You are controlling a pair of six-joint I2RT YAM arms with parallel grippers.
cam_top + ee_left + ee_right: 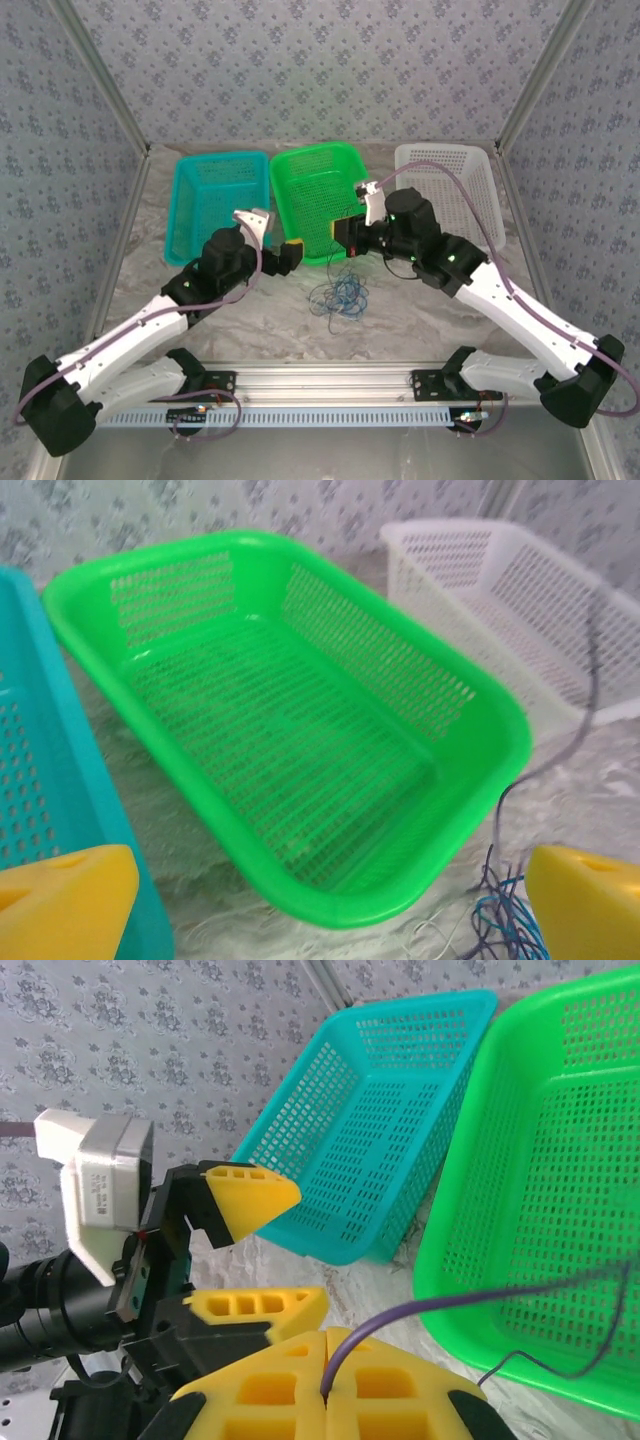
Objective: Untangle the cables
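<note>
Stretched in from the lower-left base with the left arm [130,335], forearm angled up toward the middle, with the left end effector [285,255] spread wide and its yellow fingers [70,900] far apart. Stretched in from the lower-right base with the right arm [510,300], wrist turned leftward, with the right end effector [345,235] facing the left one at close range. Pinched fully together on a thin purple cable [420,1307].

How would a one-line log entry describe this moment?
left claw: open | right claw: shut on thin purple cable | tangle: on table, before green basket
</note>
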